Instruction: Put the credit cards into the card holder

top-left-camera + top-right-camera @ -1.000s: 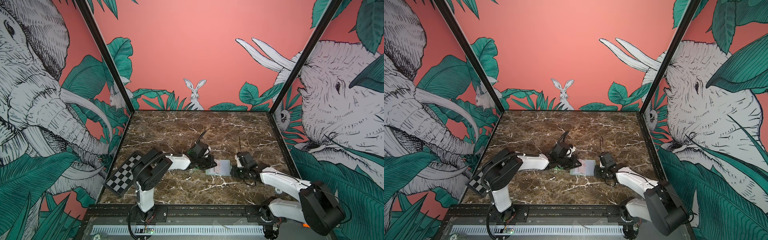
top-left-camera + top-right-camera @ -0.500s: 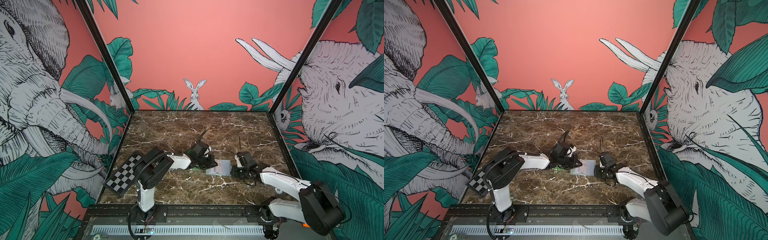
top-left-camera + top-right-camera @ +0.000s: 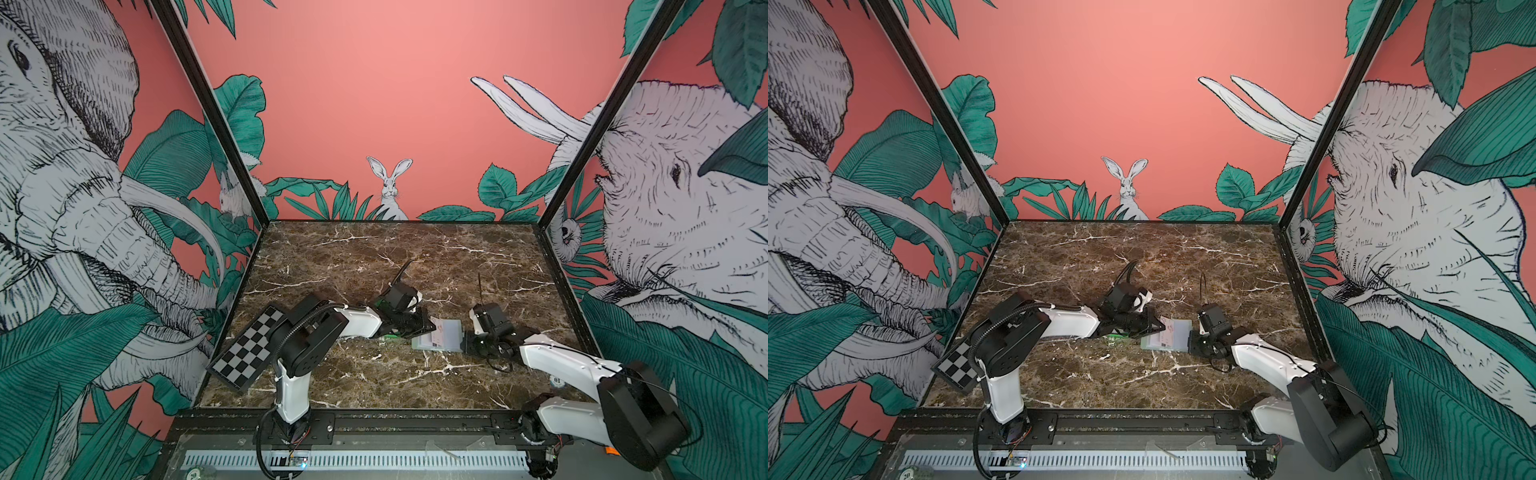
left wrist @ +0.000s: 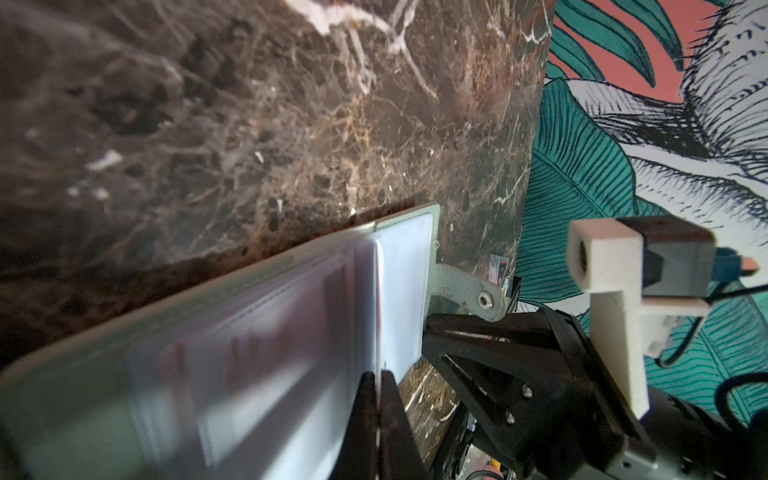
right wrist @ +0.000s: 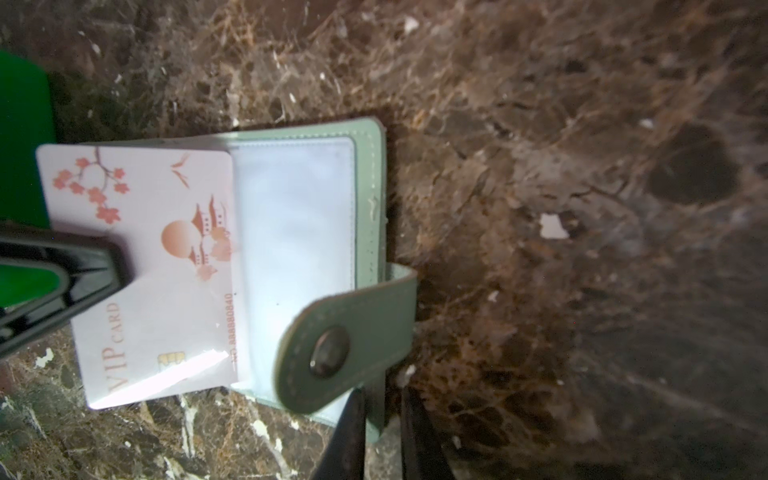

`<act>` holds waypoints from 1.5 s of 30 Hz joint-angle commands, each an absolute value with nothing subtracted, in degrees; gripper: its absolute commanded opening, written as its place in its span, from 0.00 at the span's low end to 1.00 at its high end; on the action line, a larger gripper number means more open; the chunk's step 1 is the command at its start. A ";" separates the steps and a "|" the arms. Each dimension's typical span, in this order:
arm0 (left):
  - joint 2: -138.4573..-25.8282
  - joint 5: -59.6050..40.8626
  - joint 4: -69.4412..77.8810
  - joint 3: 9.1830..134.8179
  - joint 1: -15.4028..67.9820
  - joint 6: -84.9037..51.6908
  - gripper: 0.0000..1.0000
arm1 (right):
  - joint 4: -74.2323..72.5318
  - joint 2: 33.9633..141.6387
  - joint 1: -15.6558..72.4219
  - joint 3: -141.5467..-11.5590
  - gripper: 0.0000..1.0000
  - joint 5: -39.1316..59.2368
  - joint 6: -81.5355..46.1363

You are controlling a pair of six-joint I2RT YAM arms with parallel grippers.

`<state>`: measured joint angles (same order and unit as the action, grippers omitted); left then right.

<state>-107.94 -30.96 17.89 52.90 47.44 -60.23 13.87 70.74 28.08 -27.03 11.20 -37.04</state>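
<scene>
On the marble table (image 3: 374, 257), the open card holder (image 3: 451, 334) lies at lower centre of both top views, its right edge between the right gripper's part-open fingers, while the left gripper (image 3: 428, 326) grasps one credit card (image 5: 166, 187), mostly outside a clear sleeve (image 5: 291, 228): insertion looks barely begun.

Three printed walls enclose the scene. The back wall (image 3: 395, 83) is plain salmon pink, with a white rabbit (image 3: 390, 187) drawn among teal leaves along its base. The left wall (image 3: 62, 187) and right wall (image 3: 673, 199) each show a large black-and-white elephant with tusks, framed by big teal leaves on the same pink. Black posts (image 3: 210, 112) mark the two rear corners. The table (image 3: 374, 257) is dark brown marble with white veins. A black-and-white checkerboard panel (image 3: 249, 349) sits at its left edge. The light is soft and even.
</scene>
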 commanded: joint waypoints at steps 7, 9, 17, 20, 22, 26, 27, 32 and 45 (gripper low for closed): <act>-109.14 -31.44 18.54 53.18 47.21 -60.23 0.00 | 14.14 71.80 28.02 -26.63 0.17 10.89 -36.63; -109.46 -31.55 18.63 53.26 47.12 -60.29 0.00 | 14.07 71.89 28.00 -26.63 0.17 10.98 -36.62; -109.84 -31.88 18.40 53.20 47.11 -60.29 0.01 | 14.16 71.75 27.97 -26.71 0.17 10.95 -36.63; -110.05 -32.16 18.46 53.35 47.17 -60.36 0.01 | 14.15 71.76 27.99 -26.65 0.17 10.99 -36.58; -110.08 -32.31 18.29 53.43 47.22 -60.38 0.02 | 14.20 71.71 27.98 -26.67 0.17 10.87 -36.57; -109.62 -33.18 18.09 53.76 47.15 -59.73 0.01 | 14.20 71.72 27.99 -26.61 0.17 10.74 -36.66; -109.60 -33.52 18.31 53.74 47.16 -59.59 0.01 | 14.18 71.72 28.01 -26.65 0.17 10.74 -36.68; -109.59 -33.80 19.13 53.61 47.15 -59.24 0.01 | 14.05 71.91 28.00 -26.70 0.17 10.85 -36.70; -110.65 -33.54 18.84 54.14 47.16 -58.46 0.03 | 14.15 71.77 28.03 -26.66 0.17 11.09 -36.59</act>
<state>-110.15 -33.65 20.38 53.21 47.42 -59.46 13.43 70.94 28.08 -27.03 11.25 -37.01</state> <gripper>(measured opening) 0.047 0.168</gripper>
